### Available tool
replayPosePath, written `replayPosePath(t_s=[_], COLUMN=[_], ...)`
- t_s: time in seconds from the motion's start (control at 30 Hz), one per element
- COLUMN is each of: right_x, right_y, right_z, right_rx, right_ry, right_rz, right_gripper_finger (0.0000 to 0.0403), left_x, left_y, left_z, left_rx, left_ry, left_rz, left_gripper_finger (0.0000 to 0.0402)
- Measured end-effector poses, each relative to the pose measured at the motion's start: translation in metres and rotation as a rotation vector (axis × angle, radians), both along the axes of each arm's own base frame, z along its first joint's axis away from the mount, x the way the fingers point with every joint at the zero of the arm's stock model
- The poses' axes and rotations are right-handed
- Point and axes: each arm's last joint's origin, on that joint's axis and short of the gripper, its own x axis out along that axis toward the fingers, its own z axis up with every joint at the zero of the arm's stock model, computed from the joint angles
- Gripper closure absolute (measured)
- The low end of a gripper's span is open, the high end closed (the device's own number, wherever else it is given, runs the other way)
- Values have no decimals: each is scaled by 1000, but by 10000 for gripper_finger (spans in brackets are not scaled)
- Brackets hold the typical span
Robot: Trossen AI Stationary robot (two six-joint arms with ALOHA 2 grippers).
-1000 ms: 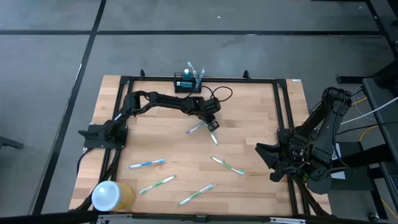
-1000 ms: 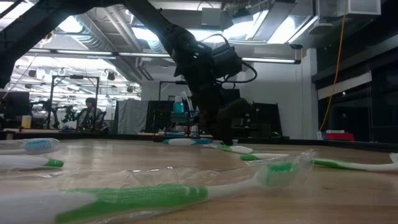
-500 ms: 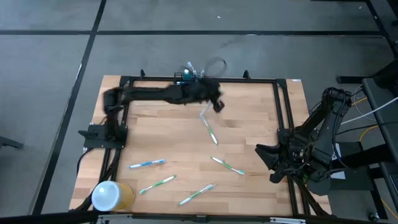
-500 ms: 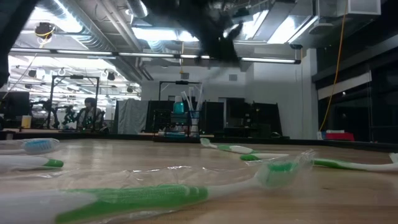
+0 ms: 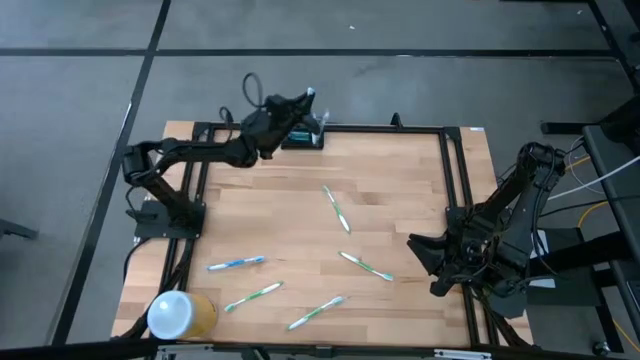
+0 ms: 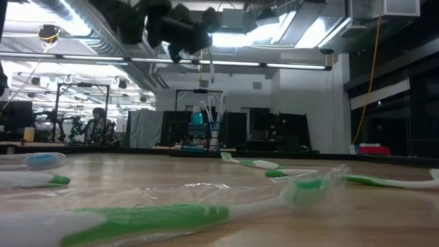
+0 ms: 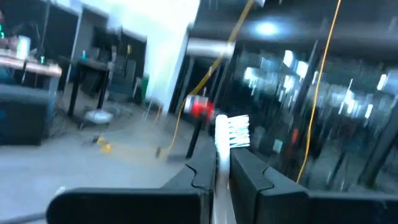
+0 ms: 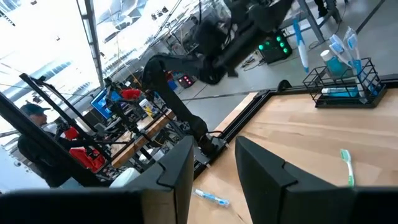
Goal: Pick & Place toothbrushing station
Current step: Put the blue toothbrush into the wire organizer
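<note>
Five toothbrushes [image 5: 337, 209] lie scattered on the wooden table [image 5: 400, 190]; a white-and-yellow cylinder [image 5: 178, 314] stands near-left. The left gripper [image 5: 303, 103], raised beside the far-edge toothbrushing station [image 5: 303, 138], clamps a toothbrush [image 7: 227, 138]. The right gripper [image 5: 418, 262] waits right, half-open and empty.

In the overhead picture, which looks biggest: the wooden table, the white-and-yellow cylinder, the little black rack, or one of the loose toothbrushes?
1. Wooden table, by far.
2. White-and-yellow cylinder.
3. Black rack and the loose toothbrush in the middle: too close to rank. The rack looks wider, the brush longer, and the left arm partly covers the rack.
</note>
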Motion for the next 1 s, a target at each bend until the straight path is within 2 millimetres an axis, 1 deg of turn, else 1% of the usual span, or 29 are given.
replayPosePath(t_s=[0.1,0.17,0.3,0.37,0.53,0.63,0.7,0.77,0.93,1.0], right_x=[2,4,6,7,11,14,15,15,17,17], right_y=[-1,-2,-4,-5,-7,-9,-10,-11,-12,-12], right_z=[0,0,0,0,0,0,0,0,0,0], right_rx=[3,6,17,30,51,61,67,67,69,69], right_ry=[-2,-3,-9,-16,-28,-34,-38,-38,-39,-39], right_rz=[-10,-17,-28,-33,-52,-66,-73,-76,-82,-82], right_gripper_finger=[283,283,283,283,283,283,283,283,282,282], left_x=[-8,-9,-9,-7,2,5,5,5,9,9], left_y=[6,17,40,51,74,83,85,86,75,74], left_z=[-16,-29,-42,-50,-57,-56,-55,-58,-67,-69], left_rx=[48,62,105,119,167,217,237,239,250,250], left_ry=[-93,-117,-146,-130,-92,-47,-35,-2,62,79], left_rz=[25,28,23,15,8,15,17,12,25,29], left_gripper_finger=[384,384,384,384,384,384,384,384,384,384])
